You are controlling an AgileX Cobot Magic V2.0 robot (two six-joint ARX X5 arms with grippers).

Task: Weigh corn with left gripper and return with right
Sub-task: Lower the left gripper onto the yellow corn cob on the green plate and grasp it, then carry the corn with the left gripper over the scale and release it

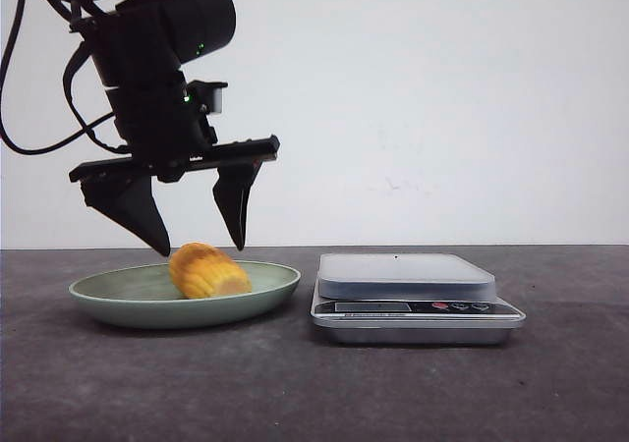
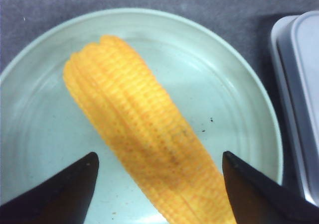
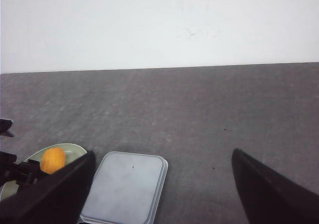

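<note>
The yellow-orange corn (image 1: 207,270) lies on its side in a pale green plate (image 1: 118,300) at the left. My left gripper (image 1: 201,243) hangs open just above it, one finger on each side, not touching. In the left wrist view the corn (image 2: 139,134) runs diagonally between the two dark fingertips (image 2: 75,184). A silver kitchen scale (image 1: 408,277) stands right of the plate, its platform bare. My right gripper (image 3: 159,157) is open and empty, above the table; it does not show in the front view. The corn (image 3: 53,159) and the scale (image 3: 127,184) show small in the right wrist view.
The dark grey table (image 1: 314,393) stretches in front of the plate and scale. A white wall stands behind. The scale's edge (image 2: 299,99) shows beside the plate (image 2: 239,74) in the left wrist view.
</note>
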